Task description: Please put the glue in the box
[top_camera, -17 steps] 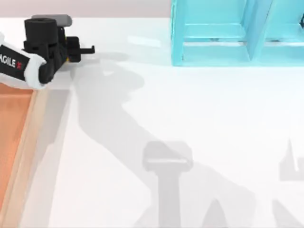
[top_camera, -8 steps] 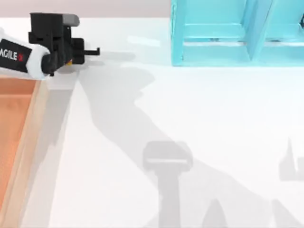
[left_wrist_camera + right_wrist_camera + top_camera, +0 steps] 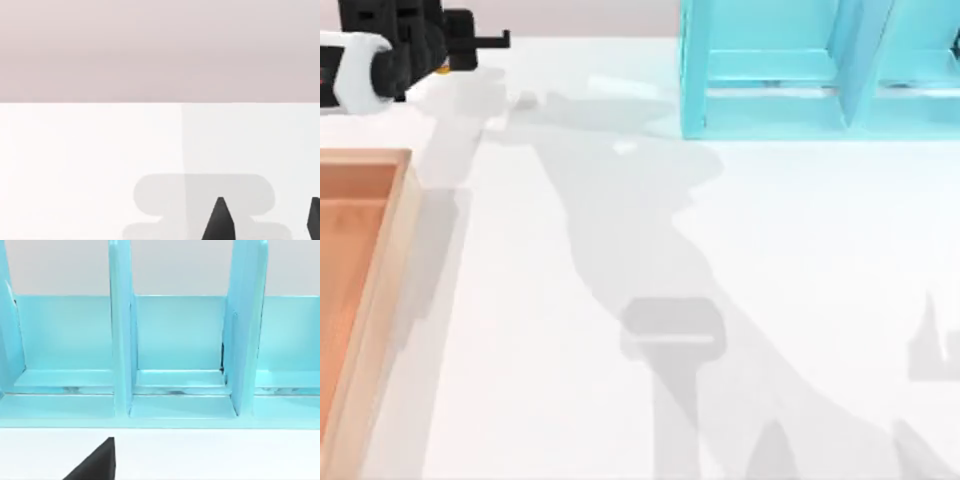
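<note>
The overhead cam looked straight down on my white tabletop (image 3: 720, 300), catching the turquoise blue shelf-like cabinet (image 3: 770, 80) at the far edge and the light tan wooden tray rim (image 3: 380, 300) at the left. My left wrist cam sat low, facing level across the bare table (image 3: 75, 150) toward a pale wall. My right wrist cam faced the same blue cabinet (image 3: 175, 340) head-on and pretty close, so it shared that cabinet with the overhead view.
</note>
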Robot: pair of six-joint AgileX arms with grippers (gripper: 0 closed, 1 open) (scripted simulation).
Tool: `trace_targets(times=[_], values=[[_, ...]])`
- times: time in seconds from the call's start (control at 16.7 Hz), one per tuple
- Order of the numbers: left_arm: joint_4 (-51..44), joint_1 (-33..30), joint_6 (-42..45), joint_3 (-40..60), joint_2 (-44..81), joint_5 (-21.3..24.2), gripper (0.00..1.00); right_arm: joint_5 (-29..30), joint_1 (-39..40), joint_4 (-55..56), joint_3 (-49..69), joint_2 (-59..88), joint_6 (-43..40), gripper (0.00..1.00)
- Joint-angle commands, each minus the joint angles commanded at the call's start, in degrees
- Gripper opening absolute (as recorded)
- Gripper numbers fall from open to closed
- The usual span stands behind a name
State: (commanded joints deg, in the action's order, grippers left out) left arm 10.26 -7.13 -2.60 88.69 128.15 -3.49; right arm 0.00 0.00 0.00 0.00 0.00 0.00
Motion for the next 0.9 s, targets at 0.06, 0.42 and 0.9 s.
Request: trace_targets(times=[0.06,0.42,0.9], values=[[0.2,0.0,-0.1,0.2,-0.5,0.0,0.0,0.0,0.0,0.0,0.0,0.0,0.0,1.0],[-0.4,0.2,0.7,0.0,-0.5,0.5,0.0,0.0,0.0,0.0,0.0,0.0,0.0,1.0],[-23.3,16.0,26.2,-4.8,-10.6,18.8,0.0,0.0,0.0,0.0,0.0,0.0,0.0,1.0]])
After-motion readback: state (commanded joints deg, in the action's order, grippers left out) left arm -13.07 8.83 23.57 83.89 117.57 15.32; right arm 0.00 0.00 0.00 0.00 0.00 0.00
